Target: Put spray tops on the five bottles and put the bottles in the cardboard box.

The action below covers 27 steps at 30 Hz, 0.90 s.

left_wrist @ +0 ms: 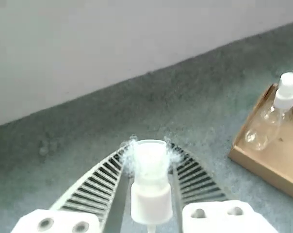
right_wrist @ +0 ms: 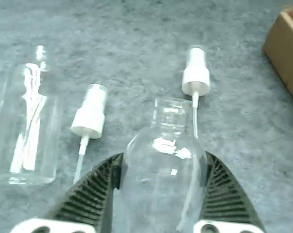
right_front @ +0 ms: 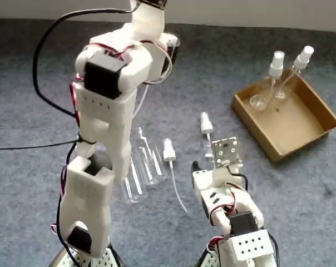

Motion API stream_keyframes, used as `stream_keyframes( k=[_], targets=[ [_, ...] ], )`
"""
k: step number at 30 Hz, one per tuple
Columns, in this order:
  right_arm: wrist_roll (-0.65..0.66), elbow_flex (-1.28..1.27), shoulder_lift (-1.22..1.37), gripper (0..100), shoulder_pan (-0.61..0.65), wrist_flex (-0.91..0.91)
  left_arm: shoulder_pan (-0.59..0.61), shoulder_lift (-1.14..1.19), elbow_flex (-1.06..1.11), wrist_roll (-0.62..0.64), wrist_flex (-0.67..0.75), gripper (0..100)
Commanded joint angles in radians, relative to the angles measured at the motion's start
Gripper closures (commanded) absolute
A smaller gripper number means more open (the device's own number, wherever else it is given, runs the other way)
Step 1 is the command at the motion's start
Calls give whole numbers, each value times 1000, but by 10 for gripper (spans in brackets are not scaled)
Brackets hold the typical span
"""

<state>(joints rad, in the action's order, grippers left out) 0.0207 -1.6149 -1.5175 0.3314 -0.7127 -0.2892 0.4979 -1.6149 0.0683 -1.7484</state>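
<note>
My left gripper (left_wrist: 149, 151) is shut on a white spray top (left_wrist: 149, 182), held high above the carpet at the back (right_front: 169, 49). Its thin tube hangs down beside the arm. Low over the carpet near the front, my right gripper (right_wrist: 163, 164) is shut on a clear bottle (right_wrist: 165, 179) whose open neck points away from it. In the high view this gripper (right_front: 208, 161) sits just in front of two loose spray tops (right_front: 206, 122) (right_front: 168, 150). The cardboard box (right_front: 301, 130) at the right holds two capped bottles (right_front: 272, 82) (right_front: 295, 71).
Clear empty bottles (right_front: 140, 164) lie on the grey carpet under the left arm, one of them being the bottle (right_wrist: 32, 126) in the right wrist view. The loose spray tops (right_wrist: 90, 116) (right_wrist: 195, 75) lie either side of the held bottle's neck. A black cable (right_front: 45, 50) runs along the left.
</note>
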Motion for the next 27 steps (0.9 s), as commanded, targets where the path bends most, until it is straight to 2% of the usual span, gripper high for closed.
stream_keyframes(
  k=[1, 5, 9, 12, 16, 22, 27],
  targets=[
    [2, 77, -10, 852, 33, 18, 51, -162, -47, 6, -11, 979],
    [2, 154, -10, 852, 65, 18, 71, -282, -45, 6, -12, 979],
    [-6, 186, -10, 852, 165, 18, 71, -384, -2, -34, -14, 980],
    [-6, 214, -10, 852, 219, 18, 73, -479, 133, -97, -14, 980],
    [-6, 259, -10, 854, 226, 28, 68, -636, 360, -97, -12, 980],
    [-6, 254, -10, 856, 226, 214, 65, -871, 704, -98, -6, 980],
    [-2, 234, -10, 856, 225, 216, 65, -1017, 915, -101, -5, 980]
  ],
)
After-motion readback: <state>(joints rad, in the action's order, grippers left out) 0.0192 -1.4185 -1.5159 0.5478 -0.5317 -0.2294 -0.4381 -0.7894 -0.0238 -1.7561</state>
